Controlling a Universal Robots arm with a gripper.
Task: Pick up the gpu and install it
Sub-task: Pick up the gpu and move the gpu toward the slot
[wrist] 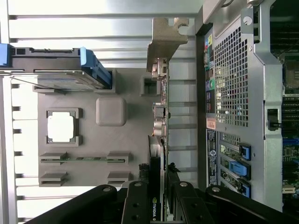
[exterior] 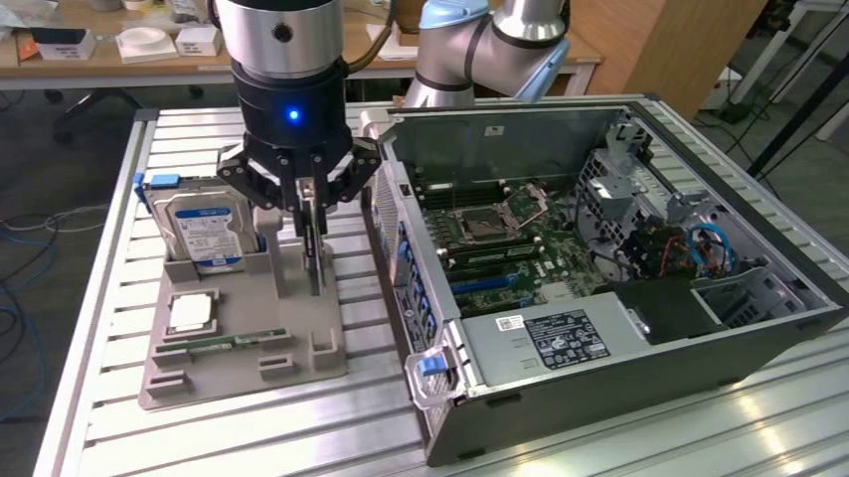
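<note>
Fingers [wrist: 138, 205]: closing narrow on the gpu [exterior: 314, 263], one on each flat face, gripping it near its top edge.
Arm [exterior: 285, 40]: hanging straight down over the grey tray [exterior: 246, 370], blue light glowing on the wrist.
Gpu position: standing upright on its long edge at the side of the tray nearest the computer case [exterior: 597, 397], its lower edge sitting at tray level; can't tell if it is lifting clear of the slot.
Gpu detail: in the wrist view, the grey metal bracket [wrist: 166, 39] is sticking out at the end far from the fingers, and a green logo is showing on the card edge between the fingers.
Hard drive [exterior: 199, 234]: standing upright in the tray's far corner on the exterior view's left, blue-white label facing the camera, well apart from the gpu.
Square chip [exterior: 190, 313]: lying flat in its pocket in the tray.
Memory stick [exterior: 219, 343]: standing on its long edge in a narrow slot just beside the chip.
Computer case: lying on its side with the panel off, just beside the tray on the exterior view's right, motherboard [exterior: 511, 238] facing up.
Counter [exterior: 265, 427]: slatted metal, carrying the tray and the case.
</note>
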